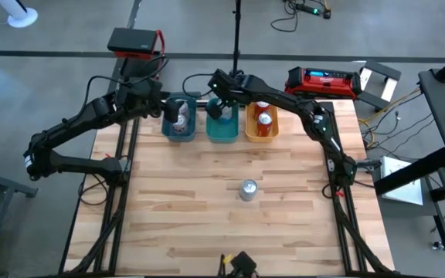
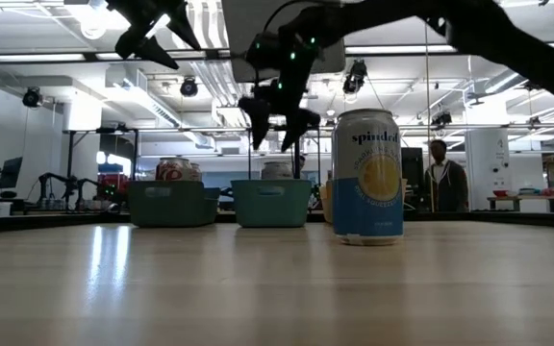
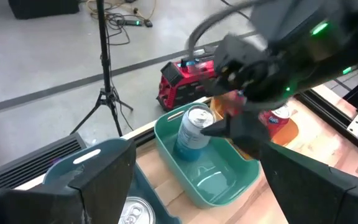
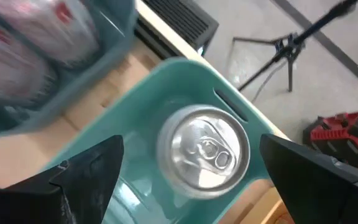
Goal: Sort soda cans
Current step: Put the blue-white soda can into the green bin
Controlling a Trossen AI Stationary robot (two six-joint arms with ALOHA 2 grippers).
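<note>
My right gripper (image 1: pixel 221 106) hangs open above the middle teal bin (image 1: pixel 224 135). In the right wrist view its fingers stand on either side of a silver-topped can (image 4: pixel 204 155) that stands upright on the bin's floor, and they are clear of it. My left gripper (image 1: pixel 166 103) hovers open over the far end of the left blue-grey bin (image 1: pixel 178 133), which holds cans (image 1: pixel 181 116). Two red cans (image 1: pixel 265 120) stand in the orange bin (image 1: pixel 261 137). One more can (image 1: pixel 247 189), with a blue and yellow label (image 2: pixel 367 178), stands upright alone on the table.
The three bins stand side by side along the table's far edge. The lone can sits near the table's middle, with bare wood around it. A tripod stand and red equipment (image 1: pixel 323 79) lie beyond the far edge. A person (image 2: pixel 438 178) stands in the room behind.
</note>
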